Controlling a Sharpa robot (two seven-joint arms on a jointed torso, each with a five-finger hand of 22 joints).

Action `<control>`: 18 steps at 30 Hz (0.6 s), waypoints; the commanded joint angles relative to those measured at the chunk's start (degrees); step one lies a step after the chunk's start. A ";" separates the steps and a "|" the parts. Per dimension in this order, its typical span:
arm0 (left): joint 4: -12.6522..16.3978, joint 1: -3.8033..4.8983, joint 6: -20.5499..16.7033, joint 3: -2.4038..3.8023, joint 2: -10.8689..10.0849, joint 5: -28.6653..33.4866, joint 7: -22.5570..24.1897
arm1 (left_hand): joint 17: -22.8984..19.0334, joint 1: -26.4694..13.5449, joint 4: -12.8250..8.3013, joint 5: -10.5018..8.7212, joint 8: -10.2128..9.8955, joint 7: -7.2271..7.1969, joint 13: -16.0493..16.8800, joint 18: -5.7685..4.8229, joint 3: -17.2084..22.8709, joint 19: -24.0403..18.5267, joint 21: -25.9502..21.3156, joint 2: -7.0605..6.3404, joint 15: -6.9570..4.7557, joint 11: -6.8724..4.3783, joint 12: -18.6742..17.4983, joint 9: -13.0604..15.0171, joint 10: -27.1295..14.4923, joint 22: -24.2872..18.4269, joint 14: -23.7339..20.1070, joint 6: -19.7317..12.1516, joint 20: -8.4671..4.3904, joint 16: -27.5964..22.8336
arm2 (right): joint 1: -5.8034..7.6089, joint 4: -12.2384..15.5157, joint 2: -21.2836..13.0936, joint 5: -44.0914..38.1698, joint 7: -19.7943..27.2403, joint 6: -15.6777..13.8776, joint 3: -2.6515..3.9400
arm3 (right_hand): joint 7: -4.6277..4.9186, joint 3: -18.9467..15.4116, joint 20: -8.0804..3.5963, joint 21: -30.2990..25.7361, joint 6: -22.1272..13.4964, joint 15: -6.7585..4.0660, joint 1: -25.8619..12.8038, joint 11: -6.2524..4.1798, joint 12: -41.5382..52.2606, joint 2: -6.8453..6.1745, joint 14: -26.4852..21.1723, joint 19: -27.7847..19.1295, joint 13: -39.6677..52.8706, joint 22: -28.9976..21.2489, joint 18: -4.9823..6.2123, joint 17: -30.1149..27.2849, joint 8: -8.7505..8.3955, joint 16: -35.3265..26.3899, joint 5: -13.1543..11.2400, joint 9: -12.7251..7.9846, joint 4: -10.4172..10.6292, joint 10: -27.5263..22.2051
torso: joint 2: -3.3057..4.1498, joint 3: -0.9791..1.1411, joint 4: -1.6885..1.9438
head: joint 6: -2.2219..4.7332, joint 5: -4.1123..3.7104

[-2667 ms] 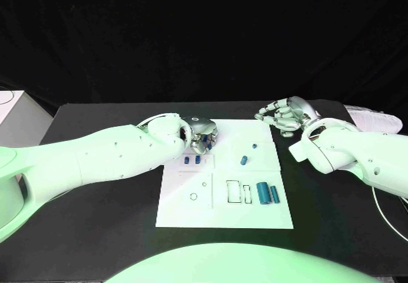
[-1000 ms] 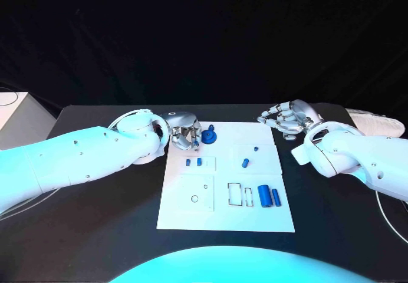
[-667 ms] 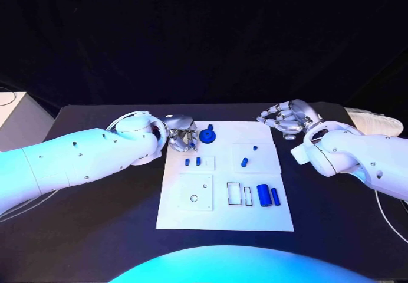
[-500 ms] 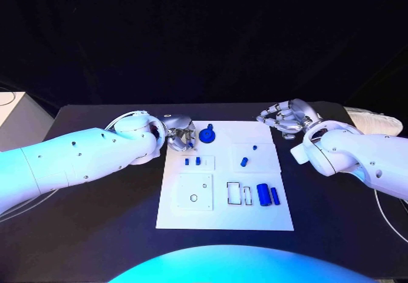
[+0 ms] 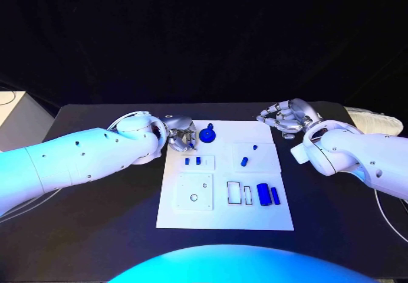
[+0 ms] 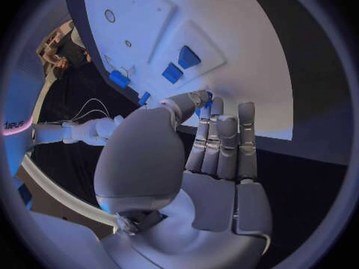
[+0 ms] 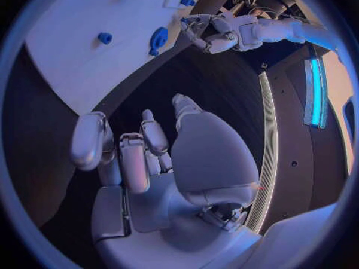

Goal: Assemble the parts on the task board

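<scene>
Left hand (image 5: 182,138) apparently pinches a small blue part (image 6: 203,104).

We can read no words, labels, brands or numbers on the task board (image 5: 225,219), its blue parts (image 5: 263,193), or anything else near either hand.

task board (image 5: 225,218) mid-table | left hand (image 5: 182,138) left | right hand (image 5: 285,117) right

Left robot hand (image 5: 182,138) crowding task board's (image 5: 255,218) far-left corner, near board edge open
</scene>
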 commanded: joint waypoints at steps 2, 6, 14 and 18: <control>0.00 -0.03 0.49 -0.01 0.21 0.10 -0.14 | 0.05 -0.49 0.17 0.17 0.18 -0.04 0.04 0.67 0.08 -0.36 -0.37 -0.26 -0.07 0.16 -0.33 0.10 0.40 -0.07 -0.01 0.29 -0.11 0.22 | -0.03 -0.03 0.08 -0.30 0.71 0.50 0.02 | -0.19 -0.10 0.04 -0.39 -0.01 0.15 -0.39 -0.16 -0.26 -0.15 3.08 -0.33 -0.09 2.13 1.19 6.56 0.40 -0.31 0.40 0.06 0.03 -0.02 | 0.01 0.04 -0.01 | -0.02 0.06; 0.03 -0.03 0.52 -0.03 0.32 0.18 -0.12 | 0.05 -0.49 0.17 0.17 0.18 -0.04 0.04 0.67 0.08 -0.36 -0.37 -0.26 -0.07 0.16 -0.33 0.10 0.40 -0.07 -0.01 0.29 -0.11 0.22 | -0.03 -0.05 0.10 -0.30 0.70 0.47 0.02 | -0.19 -0.10 0.04 -0.39 -0.01 0.15 -0.39 -0.16 -0.26 -0.15 3.08 -0.33 -0.09 2.13 1.19 6.56 0.40 -0.31 0.40 0.06 0.03 -0.02 | 0.01 0.06 -0.02 | 0.00 0.07; 0.06 -0.05 0.66 -0.13 0.92 0.26 -0.15 | 0.03 -0.50 0.17 0.17 0.15 -0.03 0.05 0.67 0.08 -0.34 -0.38 -0.25 -0.07 0.17 -0.38 0.11 0.42 -0.09 -0.01 0.29 -0.11 0.22 | -0.04 -0.04 0.11 -0.30 0.67 0.43 0.02 | -0.19 -0.10 0.03 -0.54 -0.01 0.14 -0.41 -0.17 -0.28 -0.13 3.05 -0.39 -0.12 2.05 1.22 6.49 0.41 -0.37 0.42 0.06 0.02 -0.02 | 0.01 0.07 -0.07 | 0.00 0.08; 0.10 -0.05 0.69 -0.16 1.12 0.27 -0.16 | 0.00 -0.50 0.17 0.17 0.13 -0.02 0.06 0.67 0.09 -0.33 -0.39 -0.24 -0.06 0.18 -0.43 0.12 0.44 -0.10 -0.02 0.29 -0.11 0.22 | -0.04 -0.04 0.10 -0.30 0.66 0.42 0.02 | -0.19 -0.10 0.03 -0.54 -0.01 0.14 -0.41 -0.17 -0.28 -0.13 3.05 -0.39 -0.12 2.05 1.22 6.49 0.41 -0.37 0.42 0.06 0.02 -0.02 | 0.02 0.09 -0.11 | -0.02 0.07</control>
